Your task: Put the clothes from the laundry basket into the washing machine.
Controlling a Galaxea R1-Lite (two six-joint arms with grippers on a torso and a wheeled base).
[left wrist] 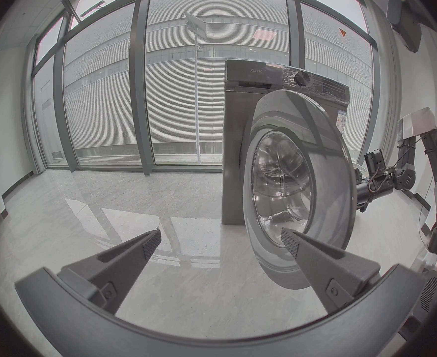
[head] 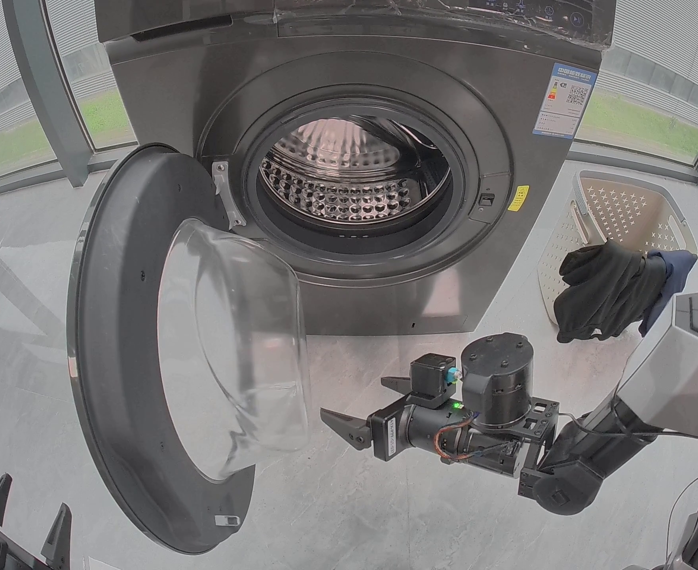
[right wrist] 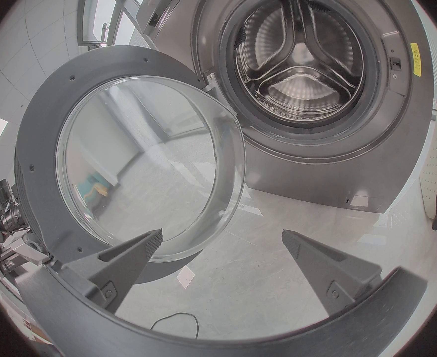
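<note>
**Dark garment draped on the basket rim, machine open**

A dark garment hangs over the near rim of the laundry basket. Its long axis runs downward, and its crumpled lower end droops outside the basket wall toward the floor. A blue cloth lies just beside it on the same rim, touching it. The pale, perforated basket stands on the floor at the right side of the washing machine.

The machine's round door is swung fully open to the left, with its glass bowl facing out. The steel drum holds no laundry.

A blue-and-white label sits at the upper right of the machine's front. A small yellow sticker sits by the door latch. A brand mark is on the top panel, and the fine print on all three is too small to make out.

The right gripper hovers low in front of the machine and points left toward the door. Its fingers are spread wide with nothing between them. The left gripper sits low at the near left, also spread wide and empty.
</note>
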